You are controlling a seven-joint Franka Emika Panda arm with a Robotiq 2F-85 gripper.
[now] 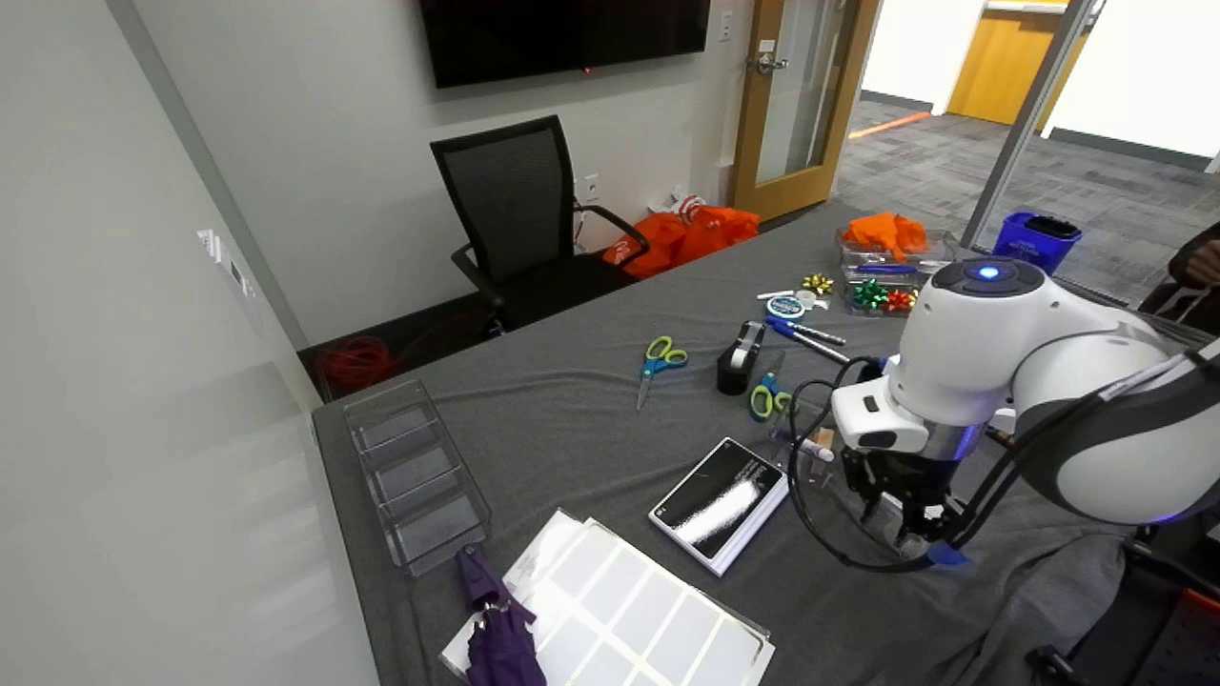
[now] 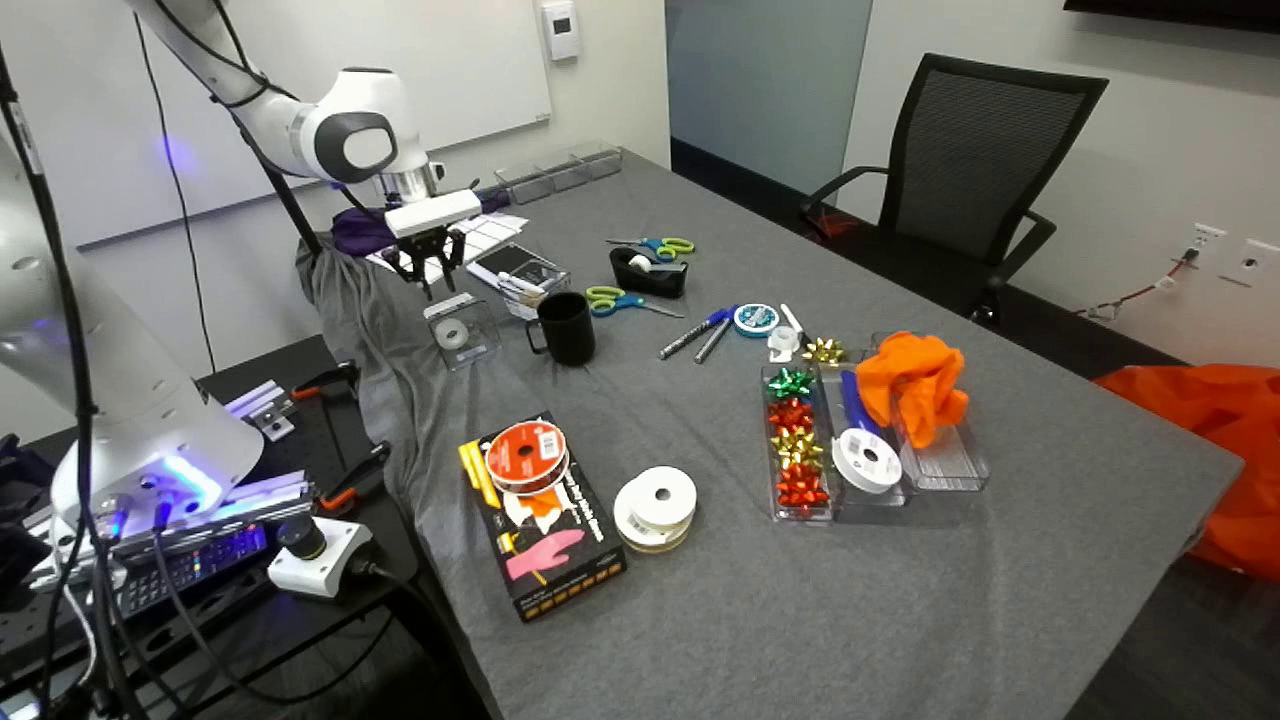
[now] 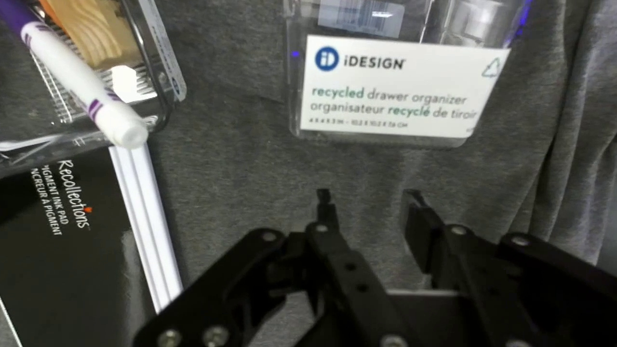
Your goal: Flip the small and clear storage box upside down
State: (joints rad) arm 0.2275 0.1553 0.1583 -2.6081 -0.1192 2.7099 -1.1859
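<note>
The small clear storage box (image 2: 482, 338) stands on the grey cloth beside the black cup. Its white label with printed text shows in the wrist view (image 3: 395, 89), at the top, and a whitish round thing shows in or through it. The box is partly hidden by my gripper in an exterior view (image 1: 886, 522). My gripper (image 3: 368, 196) is open, with only cloth between its fingertips in the wrist view. In an exterior view the gripper (image 2: 438, 284) is just above the labelled side of the box. I see no contact between them.
A black cup (image 2: 568, 330) stands close to the box. A clear bin with a marker (image 3: 72, 79) and a black ink pad box (image 3: 53, 250) lie to the left in the wrist view. A tape dispenser (image 2: 648, 275), scissors (image 2: 625, 302) and a glove box (image 2: 560, 560) lie farther off.
</note>
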